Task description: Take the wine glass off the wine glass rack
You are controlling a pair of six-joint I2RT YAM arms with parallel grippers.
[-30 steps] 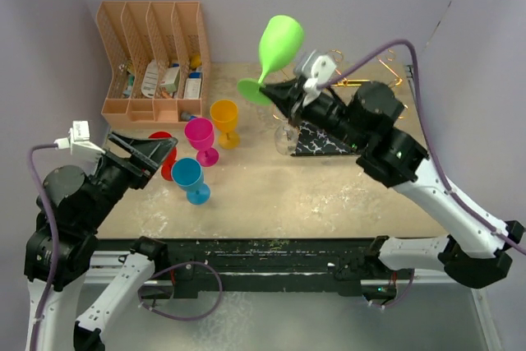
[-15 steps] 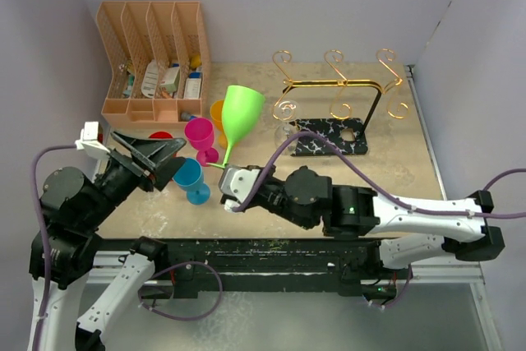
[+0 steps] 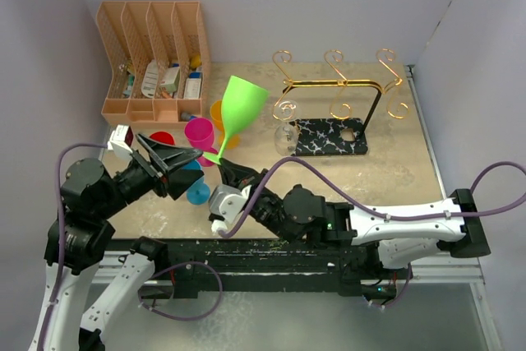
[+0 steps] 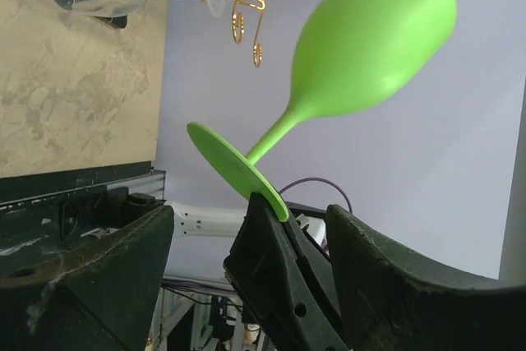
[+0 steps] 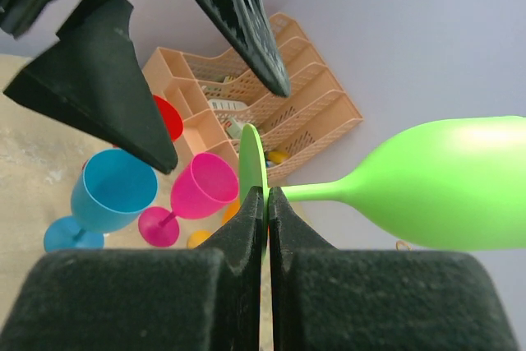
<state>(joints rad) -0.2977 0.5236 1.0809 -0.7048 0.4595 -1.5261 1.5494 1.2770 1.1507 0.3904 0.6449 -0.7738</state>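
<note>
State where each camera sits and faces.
Top external: above, behind the robot, looking down at the table; left arm and right arm show.
Left wrist: on the open left gripper, facing the green wine glass; own fingers show.
Right wrist: on the right gripper, facing the orange file organiser; fingers pinch the glass's foot.
Both wrist views share the glass.

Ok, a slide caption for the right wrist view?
Right gripper holds the green wine glass by its foot, open left gripper ahead; blue glass and pink glass beyond.
</note>
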